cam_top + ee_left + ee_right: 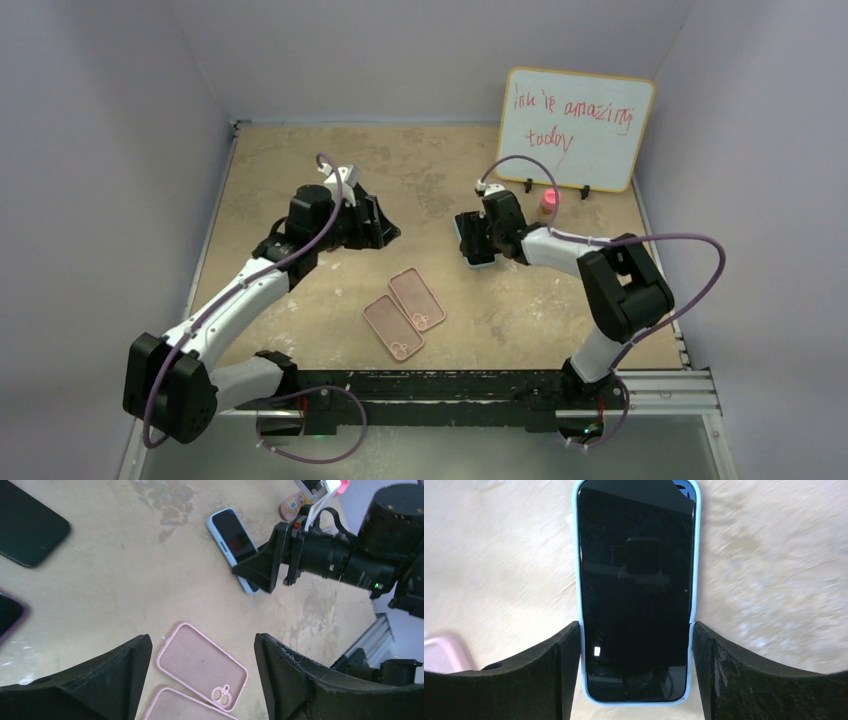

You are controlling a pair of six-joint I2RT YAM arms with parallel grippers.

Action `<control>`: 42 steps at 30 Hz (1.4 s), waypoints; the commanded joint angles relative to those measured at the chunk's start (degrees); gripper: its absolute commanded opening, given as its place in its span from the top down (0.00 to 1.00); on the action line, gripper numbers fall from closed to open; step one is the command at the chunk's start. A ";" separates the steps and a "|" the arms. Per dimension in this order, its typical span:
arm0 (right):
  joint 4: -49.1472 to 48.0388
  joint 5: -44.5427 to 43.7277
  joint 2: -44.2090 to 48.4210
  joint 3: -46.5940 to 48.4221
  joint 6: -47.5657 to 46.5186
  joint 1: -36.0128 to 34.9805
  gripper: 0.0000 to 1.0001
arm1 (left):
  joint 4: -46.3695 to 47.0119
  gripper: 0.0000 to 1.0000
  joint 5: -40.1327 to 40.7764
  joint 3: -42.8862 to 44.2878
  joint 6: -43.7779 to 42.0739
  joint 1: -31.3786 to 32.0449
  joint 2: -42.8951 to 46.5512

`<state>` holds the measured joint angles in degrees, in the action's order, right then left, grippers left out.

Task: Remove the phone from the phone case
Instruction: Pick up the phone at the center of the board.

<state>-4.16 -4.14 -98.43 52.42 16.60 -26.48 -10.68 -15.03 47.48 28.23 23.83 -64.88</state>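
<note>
Right fingers apparently snug against phone case

The left claw gapes wide while the right claw grips.

High rear camera looks down; both wrist cameras look down nearer, sharing the blue-cased phone.

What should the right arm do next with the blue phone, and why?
Probably squeeze the right fingers snug on the phone before any lifting. They sit at both long sides of its case, but a firm grip isn't clear. The phone lies flat on the table, and the left fingers hang open over the pink cases.
</note>
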 commanded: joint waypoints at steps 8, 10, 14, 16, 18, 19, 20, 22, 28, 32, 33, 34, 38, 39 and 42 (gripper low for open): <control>-20.49 9.71 14.40 -14.91 10.54 -3.98 0.96 | 24.43 0.22 2.68 -3.95 16.86 8.85 -10.91; -24.36 10.08 16.04 -17.59 11.79 -4.10 0.96 | 27.38 0.22 5.24 -4.59 19.43 9.86 -13.05; -29.45 10.96 18.21 -21.05 12.64 -4.19 0.97 | 34.13 0.24 5.82 -5.00 23.96 10.66 -19.26; -31.42 11.38 18.80 -22.21 12.33 -4.19 0.97 | 37.01 0.28 4.22 -4.36 25.38 11.14 -22.64; -32.50 11.80 18.98 -22.79 11.85 -4.19 0.97 | 38.33 0.29 3.43 -3.16 26.05 11.99 -25.43; -33.08 12.23 18.98 -23.03 11.74 -4.26 0.97 | 39.32 0.29 3.14 -2.69 26.35 12.43 -26.54; -33.58 12.77 18.98 -23.18 11.63 -4.28 0.97 | 40.49 0.29 3.00 -2.47 26.61 12.94 -27.33; -34.62 13.08 19.22 -23.60 11.67 -4.28 0.97 | 41.23 0.29 3.26 -1.60 26.83 13.80 -28.61; -36.50 13.71 20.43 -24.44 11.16 -4.48 0.96 | 40.90 0.34 5.06 0.54 26.87 15.44 -33.09; -37.66 13.98 21.10 -25.11 10.77 -4.76 0.94 | 43.14 0.44 5.07 0.96 27.55 16.03 -35.82; -38.14 14.05 21.29 -25.42 10.74 -4.75 0.94 | 43.74 0.48 4.68 1.07 27.64 16.12 -36.33; -38.42 14.09 21.53 -25.63 10.78 -4.72 0.93 | 44.36 0.52 4.33 1.18 27.67 16.14 -36.54; -40.14 14.71 23.01 -26.79 10.59 -4.75 0.88 | 45.72 0.78 3.74 1.04 25.38 16.06 -35.21; -40.17 15.02 23.55 -27.03 10.35 -4.72 0.86 | 45.85 0.84 3.86 0.97 24.56 16.04 -34.52; -40.13 16.94 25.47 -27.98 10.69 -4.67 0.74 | 46.07 1.00 3.70 0.39 22.51 15.75 -32.61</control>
<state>-36.75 8.67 -77.30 24.62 27.16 -30.98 32.10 -11.94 47.05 54.94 40.42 -101.12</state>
